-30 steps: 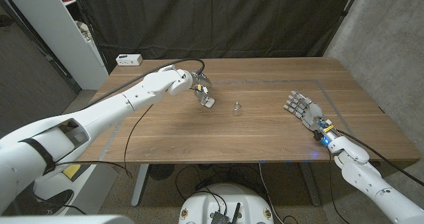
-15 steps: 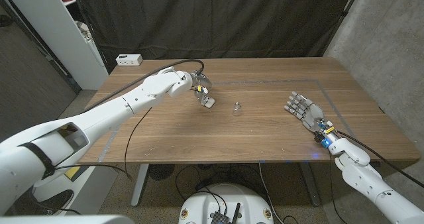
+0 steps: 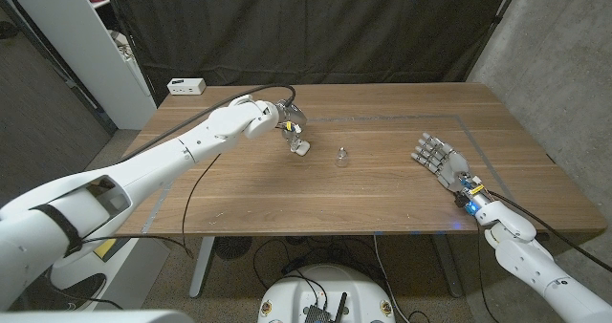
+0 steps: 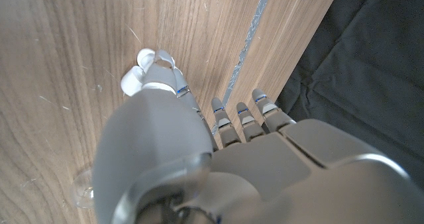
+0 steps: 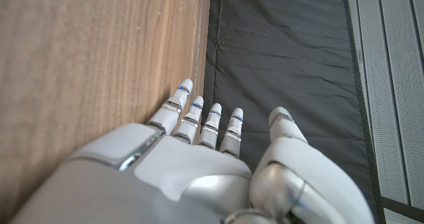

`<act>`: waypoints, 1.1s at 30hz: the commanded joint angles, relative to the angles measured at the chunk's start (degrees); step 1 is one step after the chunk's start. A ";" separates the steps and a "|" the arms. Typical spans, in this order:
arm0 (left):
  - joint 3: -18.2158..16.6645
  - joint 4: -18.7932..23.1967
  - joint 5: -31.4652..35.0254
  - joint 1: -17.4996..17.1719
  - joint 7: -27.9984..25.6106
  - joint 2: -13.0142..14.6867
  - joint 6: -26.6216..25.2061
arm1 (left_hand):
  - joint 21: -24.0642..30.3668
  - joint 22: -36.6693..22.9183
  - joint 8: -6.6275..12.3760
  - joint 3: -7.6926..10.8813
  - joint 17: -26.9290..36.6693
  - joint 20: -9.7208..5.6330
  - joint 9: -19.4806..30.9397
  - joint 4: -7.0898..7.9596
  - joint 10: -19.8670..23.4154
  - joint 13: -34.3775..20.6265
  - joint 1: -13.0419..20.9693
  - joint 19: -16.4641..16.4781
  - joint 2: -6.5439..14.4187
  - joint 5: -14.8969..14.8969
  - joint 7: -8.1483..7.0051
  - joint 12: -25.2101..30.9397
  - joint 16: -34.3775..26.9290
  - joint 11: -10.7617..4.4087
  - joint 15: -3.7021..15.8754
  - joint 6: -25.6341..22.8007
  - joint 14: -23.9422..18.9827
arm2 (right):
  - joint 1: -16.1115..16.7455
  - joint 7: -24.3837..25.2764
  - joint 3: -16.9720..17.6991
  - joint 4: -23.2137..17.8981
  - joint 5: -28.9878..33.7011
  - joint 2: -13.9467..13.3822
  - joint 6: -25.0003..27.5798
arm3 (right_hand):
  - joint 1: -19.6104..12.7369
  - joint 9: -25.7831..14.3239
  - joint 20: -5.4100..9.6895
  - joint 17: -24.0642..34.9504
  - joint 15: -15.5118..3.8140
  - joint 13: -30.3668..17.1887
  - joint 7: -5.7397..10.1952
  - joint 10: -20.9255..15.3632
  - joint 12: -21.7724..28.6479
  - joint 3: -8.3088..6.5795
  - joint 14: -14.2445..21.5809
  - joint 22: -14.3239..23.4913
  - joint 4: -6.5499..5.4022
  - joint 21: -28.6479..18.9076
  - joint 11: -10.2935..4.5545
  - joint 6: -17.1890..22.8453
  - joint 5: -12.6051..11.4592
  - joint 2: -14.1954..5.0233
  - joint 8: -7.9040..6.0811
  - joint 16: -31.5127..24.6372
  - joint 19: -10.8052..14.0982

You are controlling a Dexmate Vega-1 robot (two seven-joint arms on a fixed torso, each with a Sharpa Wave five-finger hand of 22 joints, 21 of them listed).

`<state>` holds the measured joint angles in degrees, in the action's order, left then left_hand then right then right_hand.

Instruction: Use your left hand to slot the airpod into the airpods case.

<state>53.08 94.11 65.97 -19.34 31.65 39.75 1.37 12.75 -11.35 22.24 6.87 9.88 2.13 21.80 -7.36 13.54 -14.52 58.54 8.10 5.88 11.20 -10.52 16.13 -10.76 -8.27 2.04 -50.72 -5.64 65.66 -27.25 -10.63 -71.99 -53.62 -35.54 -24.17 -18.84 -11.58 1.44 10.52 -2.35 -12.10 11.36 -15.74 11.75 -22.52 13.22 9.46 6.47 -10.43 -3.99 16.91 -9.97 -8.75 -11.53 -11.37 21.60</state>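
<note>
The left hand [image 3: 295, 137] hangs over the middle of the wooden desk [image 3: 382, 189], fingers pointing down, with a small white object, apparently the airpod [image 3: 302, 149], pinched at its fingertips just above the desk surface. In the left wrist view the white piece [image 4: 136, 78] sits against the tips of the thumb and index finger, while the other fingers [image 4: 242, 114] lie straight and apart from it. A small pale object, seemingly the airpods case [image 3: 341, 155], stands on the desk just to the right of that hand, apart from it; it is too small to tell whether it is open. The right hand [image 3: 438, 157] is released and grasps nothing, its fingers spread and reaching away over the right part of the desk. A white box [image 3: 185, 86] lies on the far left corner
</note>
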 commanded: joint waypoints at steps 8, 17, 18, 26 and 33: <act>1.13 -0.56 0.21 0.27 0.49 -1.19 -0.80 | 0.54 -0.11 0.35 -0.23 0.00 -0.24 0.18 -0.07 0.29 -0.23 0.44 0.21 0.08 -0.18 -0.12 -0.18 0.15 0.34 6.84 -0.85 -0.50 | 0.49 -1.65 0.60 1.22 -0.78 0.37 -0.84 | 0.46 -0.13 -0.35 0.14 -5.60 -0.29 -0.37 -0.56 0.15 -0.12 0.08 0.20 0.30 -0.39 -0.14 0.11 -0.24 0.05 0.00 -0.07 0.05; 1.53 -0.68 0.04 0.25 1.03 -1.46 -1.04 | 0.55 -0.12 0.29 -0.28 0.01 -0.35 0.13 -0.10 0.39 -0.27 0.48 0.20 0.09 -0.19 -0.09 -0.20 0.15 0.25 6.86 -0.84 -0.53 | 0.71 -2.18 0.96 1.60 -1.14 0.40 -0.94 | 0.67 -0.13 -0.43 0.11 -5.58 -0.29 -0.29 -0.63 0.17 -0.16 0.15 0.20 0.24 -0.38 -0.06 0.11 -0.25 0.16 0.01 -0.04 0.03; 1.54 -0.72 -0.04 0.25 1.04 -1.50 -1.04 | 0.56 -0.12 0.18 -0.29 0.01 -0.31 0.12 -0.11 0.36 -0.27 0.48 0.20 0.08 -0.19 -0.04 -0.22 0.17 0.25 6.85 -0.60 -0.47 | 0.68 -2.29 0.97 1.69 -1.19 0.44 -0.94 | 0.67 -0.13 -0.44 0.10 -5.56 -0.29 -0.28 -0.64 0.17 -0.18 0.15 0.20 0.25 -0.38 -0.15 0.12 -0.25 0.17 0.00 -0.03 0.02; 1.68 0.03 -0.22 -0.24 1.33 -1.63 -1.60 | 0.55 -0.13 -0.12 -0.39 0.01 -0.33 0.08 -0.06 0.31 -0.32 0.40 0.15 0.08 -0.21 -0.02 -0.30 0.15 0.16 6.87 -0.01 -0.52 | 0.58 -3.32 1.08 2.27 -1.40 0.65 -1.29 | 0.94 -0.13 -0.43 0.11 -5.59 -0.28 -0.28 -0.59 0.14 -0.22 0.18 0.20 0.11 -0.38 -0.14 0.17 -0.26 0.18 -0.01 -0.02 0.03; 1.55 1.34 -0.16 -1.00 1.76 -1.54 -2.39 | 0.54 -0.12 -0.42 -0.74 0.04 -0.56 0.04 0.20 0.05 -0.36 -0.24 0.10 -0.16 -0.28 0.08 -0.45 0.14 0.07 6.47 0.57 -0.49 | 1.02 -4.12 1.33 2.26 -1.62 0.62 -1.72 | 1.13 -0.13 -0.53 0.10 -5.56 -0.28 0.44 -0.57 0.13 -0.36 0.19 0.20 -0.01 -0.37 -0.15 0.25 -0.29 0.07 -0.03 0.02 -0.03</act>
<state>54.55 93.50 65.95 -19.10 32.85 38.30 -0.10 12.74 -11.33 21.94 6.56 9.89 2.13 21.67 -7.05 13.53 -14.79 58.54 8.10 5.88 11.19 -10.62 15.90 -10.76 -8.27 2.04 -50.62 -5.63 66.27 -29.64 -9.64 -70.05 -54.74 -34.99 -25.12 -18.16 -11.58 1.21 10.52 -2.35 -12.09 11.36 -15.95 11.76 -22.52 13.22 9.46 6.46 -10.43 -4.20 16.91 -9.97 -8.53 -11.53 -11.37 21.37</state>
